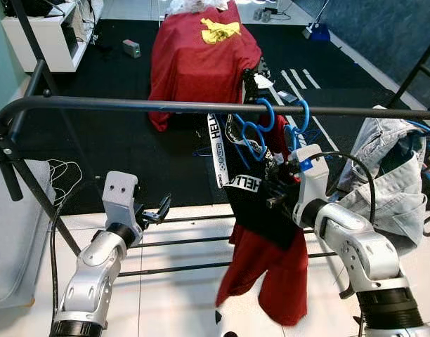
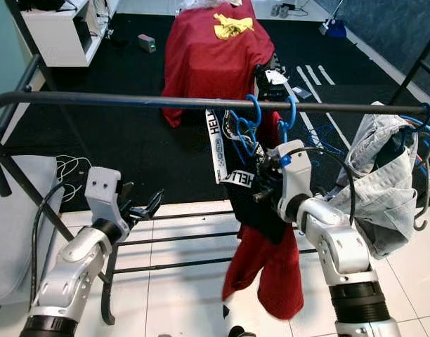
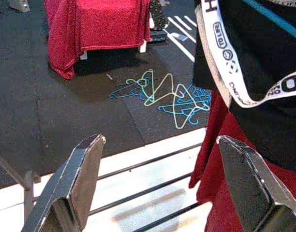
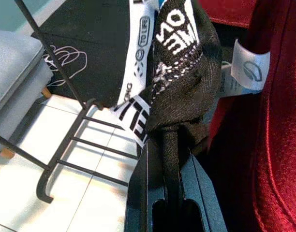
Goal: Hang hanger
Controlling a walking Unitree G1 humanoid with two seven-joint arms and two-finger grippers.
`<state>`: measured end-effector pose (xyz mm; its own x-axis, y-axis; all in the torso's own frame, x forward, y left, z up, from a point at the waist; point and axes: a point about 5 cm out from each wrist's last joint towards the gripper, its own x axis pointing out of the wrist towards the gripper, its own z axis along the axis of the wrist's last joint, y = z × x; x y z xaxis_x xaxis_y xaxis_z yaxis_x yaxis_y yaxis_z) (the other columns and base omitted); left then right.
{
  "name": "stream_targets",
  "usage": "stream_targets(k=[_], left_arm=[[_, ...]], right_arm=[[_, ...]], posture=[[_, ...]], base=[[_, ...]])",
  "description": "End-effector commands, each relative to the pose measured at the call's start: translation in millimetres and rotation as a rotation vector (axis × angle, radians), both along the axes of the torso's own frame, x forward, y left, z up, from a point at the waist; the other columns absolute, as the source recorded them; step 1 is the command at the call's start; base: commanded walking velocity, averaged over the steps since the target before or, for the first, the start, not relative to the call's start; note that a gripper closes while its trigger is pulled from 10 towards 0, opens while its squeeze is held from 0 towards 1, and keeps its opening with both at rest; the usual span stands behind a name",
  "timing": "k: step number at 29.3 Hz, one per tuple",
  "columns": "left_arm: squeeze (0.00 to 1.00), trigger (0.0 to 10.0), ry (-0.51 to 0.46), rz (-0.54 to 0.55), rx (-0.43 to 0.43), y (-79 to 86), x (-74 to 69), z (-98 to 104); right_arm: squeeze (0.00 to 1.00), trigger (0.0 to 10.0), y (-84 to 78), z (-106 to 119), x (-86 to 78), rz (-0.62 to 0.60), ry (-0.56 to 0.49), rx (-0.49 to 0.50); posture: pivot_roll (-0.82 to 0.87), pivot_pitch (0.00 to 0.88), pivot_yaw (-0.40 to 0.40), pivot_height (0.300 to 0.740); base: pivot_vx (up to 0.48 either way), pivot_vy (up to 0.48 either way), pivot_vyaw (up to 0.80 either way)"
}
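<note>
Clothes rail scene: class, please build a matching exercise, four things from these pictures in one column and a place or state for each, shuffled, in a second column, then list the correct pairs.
Things
1. right claw
2. left claw
3. denim garment
4. loose hangers

Places or states
A. lying in a heap on the dark floor
B. open, holding nothing, low beside the rail
C. hanging at the right end of the rail
D. shut on the black garment

Pairs: 1-D, 2-B, 3-C, 4-A

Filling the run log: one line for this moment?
right gripper: shut on black garment | blue hangers: hooked on rail | left gripper: open, idle
</note>
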<state>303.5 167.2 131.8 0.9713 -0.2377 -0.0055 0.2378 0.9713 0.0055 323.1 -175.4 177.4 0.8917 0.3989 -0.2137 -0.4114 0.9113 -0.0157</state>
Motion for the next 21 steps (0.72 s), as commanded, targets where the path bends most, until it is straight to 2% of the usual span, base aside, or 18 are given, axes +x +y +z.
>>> stream_targets(k=[1, 2, 3, 4, 9, 12, 16, 19, 21], left_arm=[[0.00, 10.0, 0.022, 0.002, 0.024, 2.3, -2.5, -5], [0.00, 10.0, 0.022, 0.005, 0.030, 2.4, -2.5, -5], [0.00, 10.0, 0.022, 0.005, 0.030, 2.4, -2.5, -5], [0.00, 10.0, 0.022, 0.008, 0.037, 2.4, -2.6, -5], [0.00, 10.0, 0.019, 0.011, 0.050, 2.0, -2.8, -5], [0.00, 10.0, 0.021, 0.011, 0.048, 1.7, -1.6, -7], [0.00, 10.0, 0.023, 0.009, 0.048, 1.0, -1.2, -7], [0.00, 10.0, 0.017, -0.002, 0.046, -3.6, 0.7, -6], [0.00, 10.0, 0.015, -0.005, 0.046, -4.7, 0.8, -6]], right_arm=[[0.01, 10.0, -3.8, -11, -0.6, -0.018, 0.057, -0.006], [0.23, 10.0, -3.2, -12, -0.4, -0.012, 0.065, 0.003], [0.23, 10.0, -3.2, -12, -0.4, -0.012, 0.065, 0.003], [1.00, 10.0, -0.9, -14, -1.3, 0.006, 0.068, 0.017], [1.00, 10.0, 0.6, -17, -11.0, 0.046, 0.069, 0.057], [1.00, 10.0, -5.7, -8, -18.5, 0.062, 0.024, 0.069], [1.00, 10.0, -6.9, -5, -20.3, 0.067, 0.014, 0.071], [1.00, 10.0, -6.6, 8, -26.4, 0.119, -0.049, 0.082], [1.00, 10.0, -9.2, 13, -26.8, 0.109, -0.079, 0.077]], posture=[[0.04, 0.207, -0.066, 0.740], [0.04, 0.207, -0.067, 0.740], [0.04, 0.207, -0.067, 0.740], [0.04, 0.206, -0.069, 0.740], [0.04, 0.205, -0.075, 0.740], [0.02, 0.203, -0.072, 0.740], [0.02, 0.203, -0.072, 0.740], [0.01, 0.196, -0.075, 0.740], [0.01, 0.196, -0.077, 0.740]], base=[[0.000, 0.000, 0.00], [0.000, 0.000, 0.00], [0.000, 0.000, 0.00], [0.000, 0.000, 0.00], [0.000, 0.000, 0.00], [0.000, 0.000, 0.00], [0.000, 0.000, 0.00], [0.000, 0.000, 0.00], [0.000, 0.000, 0.00]])
